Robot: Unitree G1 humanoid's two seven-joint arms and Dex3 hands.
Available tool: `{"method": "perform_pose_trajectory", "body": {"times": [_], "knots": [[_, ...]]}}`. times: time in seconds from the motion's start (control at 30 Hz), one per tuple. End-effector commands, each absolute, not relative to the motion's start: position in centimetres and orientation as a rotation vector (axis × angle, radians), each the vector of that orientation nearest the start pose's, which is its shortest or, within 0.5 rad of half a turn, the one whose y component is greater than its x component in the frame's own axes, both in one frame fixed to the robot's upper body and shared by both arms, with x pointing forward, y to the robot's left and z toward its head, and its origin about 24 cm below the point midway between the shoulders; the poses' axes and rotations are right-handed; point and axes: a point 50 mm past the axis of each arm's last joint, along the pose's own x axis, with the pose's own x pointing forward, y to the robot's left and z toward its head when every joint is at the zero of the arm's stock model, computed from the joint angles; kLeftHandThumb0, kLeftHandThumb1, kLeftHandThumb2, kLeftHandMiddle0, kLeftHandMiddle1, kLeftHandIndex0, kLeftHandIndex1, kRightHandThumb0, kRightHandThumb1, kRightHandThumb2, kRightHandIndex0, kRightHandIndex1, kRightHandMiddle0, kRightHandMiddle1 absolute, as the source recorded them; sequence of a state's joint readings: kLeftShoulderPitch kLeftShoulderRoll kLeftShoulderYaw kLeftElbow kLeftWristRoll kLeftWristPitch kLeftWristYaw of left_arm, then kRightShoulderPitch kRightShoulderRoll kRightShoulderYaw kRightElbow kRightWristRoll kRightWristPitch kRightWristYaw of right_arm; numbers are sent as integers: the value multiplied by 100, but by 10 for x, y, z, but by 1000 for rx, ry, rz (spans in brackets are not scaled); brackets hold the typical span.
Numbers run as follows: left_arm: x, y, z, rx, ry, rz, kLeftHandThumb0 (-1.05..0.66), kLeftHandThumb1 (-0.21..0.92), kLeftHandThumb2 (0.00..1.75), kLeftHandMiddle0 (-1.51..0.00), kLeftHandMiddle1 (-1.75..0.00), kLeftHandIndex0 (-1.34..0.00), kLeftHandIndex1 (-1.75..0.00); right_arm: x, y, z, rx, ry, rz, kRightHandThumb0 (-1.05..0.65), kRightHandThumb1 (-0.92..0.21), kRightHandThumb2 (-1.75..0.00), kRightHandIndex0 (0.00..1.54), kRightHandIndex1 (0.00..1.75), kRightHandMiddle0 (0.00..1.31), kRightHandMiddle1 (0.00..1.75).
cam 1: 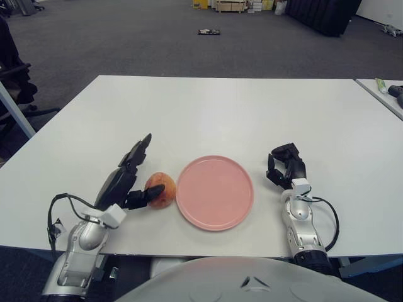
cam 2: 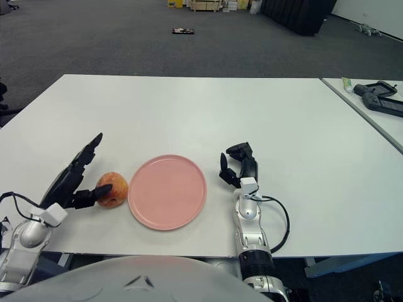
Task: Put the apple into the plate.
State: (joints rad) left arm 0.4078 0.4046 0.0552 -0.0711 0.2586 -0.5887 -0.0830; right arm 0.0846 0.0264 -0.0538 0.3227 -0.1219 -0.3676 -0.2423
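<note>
Apple: the round red-and-yellow apple (cam 1: 160, 190) sits on the white rectangular tabletop (cam 1: 214, 113) near its front edge, toward the left corner, just beside the left rim of the round pink plate (cam 1: 215, 192). You will see no clear strip of white between fruit and plate, so they appear to meet. The plate holds nothing.

Left hand (cam 1: 129, 180) is at the apple's left side, palm tilted toward it. Its long black fingers (cam 2: 86, 156) reach out straight and spread, pointing toward the far edge above the fruit; the lower digit lies against the apple's near-left face. You should note contact there looks likely, but the angle does not settle it. The hand is not closed around the fruit.

Right hand (cam 1: 286, 167) shows right of the plate near the front edge, fingers curled inward, holding nothing, well apart from the apple.
</note>
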Motion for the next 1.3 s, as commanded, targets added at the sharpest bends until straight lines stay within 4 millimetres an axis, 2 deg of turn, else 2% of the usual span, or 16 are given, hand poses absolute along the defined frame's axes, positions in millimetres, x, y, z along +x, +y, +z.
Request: {"method": "perform_pose_trajectory", "body": {"times": [0.0, 0.1, 0.3, 0.47, 0.83, 1.07, 1.27], "knots": [[158, 217, 39, 602, -269, -313, -105, 92, 52, 0, 0, 0, 0, 210, -169, -30, -100, 112, -282, -38, -67, -87, 61, 131, 34, 175], [160, 230, 33, 571, -272, -339, -105, 92, 57, 0, 0, 0, 0, 210, -169, -30, -99, 111, -283, -38, -67, -87, 61, 131, 34, 175], [155, 236, 34, 515, -236, -404, -105, 92, 56, 0, 0, 0, 0, 209, -170, -30, -98, 119, -288, -38, -67, -88, 60, 131, 34, 175], [133, 248, 35, 490, -221, -401, -105, 92, 58, 0, 0, 0, 0, 210, -170, -30, -91, 119, -287, -38, -66, -89, 61, 132, 35, 175], [141, 249, 37, 456, -230, -399, -105, 92, 75, 0, 0, 0, 0, 210, -169, -30, -81, 111, -289, -39, -65, -90, 60, 131, 35, 175], [147, 250, 33, 565, -192, -462, -105, 92, 74, 0, 0, 0, 0, 209, -170, -30, -86, 116, -290, -39, -66, -89, 60, 130, 35, 175], [152, 251, 25, 632, -42, -471, -105, 92, 65, 0, 0, 0, 0, 209, -171, -30, -79, 119, -300, -38, -66, -88, 57, 130, 35, 175]]}}
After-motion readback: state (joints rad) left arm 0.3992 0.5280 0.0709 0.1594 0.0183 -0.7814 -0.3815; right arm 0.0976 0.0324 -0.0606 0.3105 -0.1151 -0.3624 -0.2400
